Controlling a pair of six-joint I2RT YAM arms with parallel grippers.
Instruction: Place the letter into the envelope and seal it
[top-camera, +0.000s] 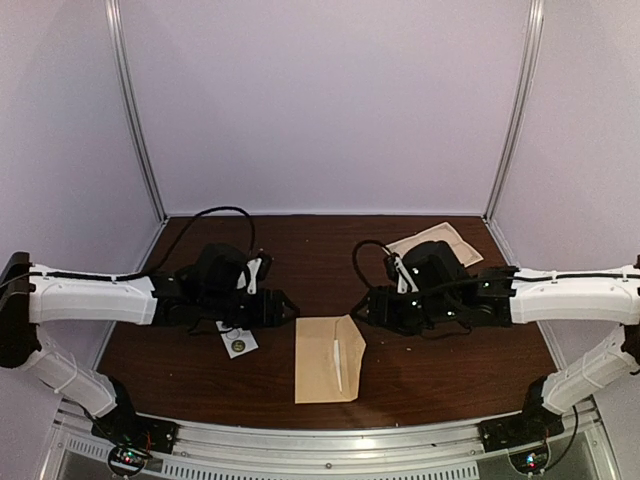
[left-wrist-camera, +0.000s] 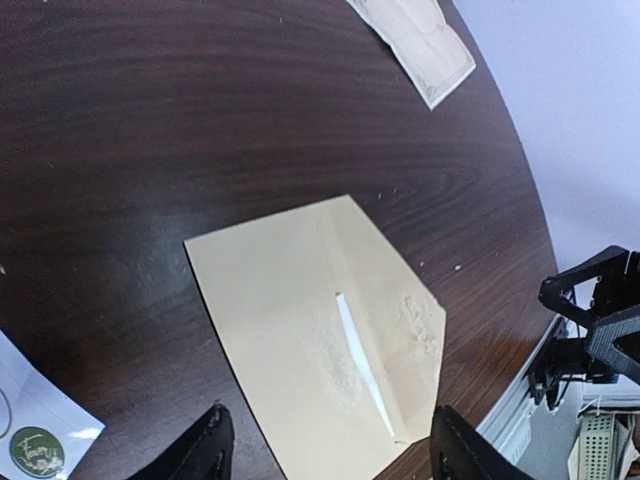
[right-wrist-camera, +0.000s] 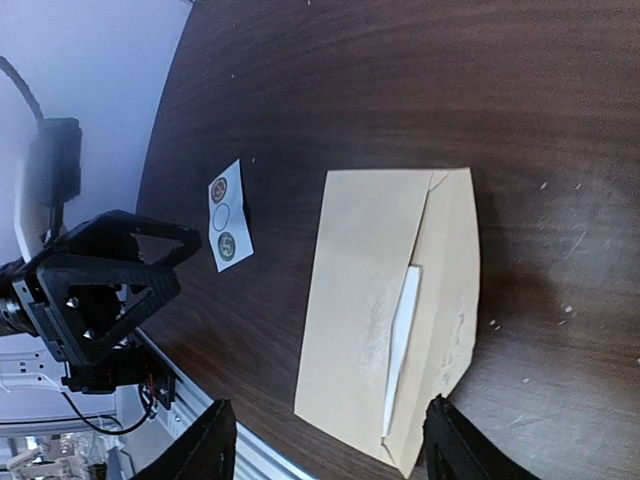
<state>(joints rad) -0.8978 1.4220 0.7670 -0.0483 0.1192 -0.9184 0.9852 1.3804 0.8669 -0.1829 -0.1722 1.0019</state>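
Envelope (top-camera: 328, 358) flat on surface (top-camera: 200, 385), front centre, flap open. White sliver (top-camera: 337, 362) along flap edge: letter or glue strip, we can't tell. Sticker card (top-camera: 237, 342) just left. Left gripper (top-camera: 283, 306) and right gripper (top-camera: 368, 308) hang either side, fingers apart, nothing held. Our guess: pin envelope with one, press flap flat with other, then sticker. Other paper (top-camera: 458, 242) far right, leave it.

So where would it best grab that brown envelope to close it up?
Probably by the pointed flap, coming from the right arm's side. The envelope lies flat on the table, so its body offers no edge. The flap points right, past the white letter, a thin free edge that the right fingers could pinch.
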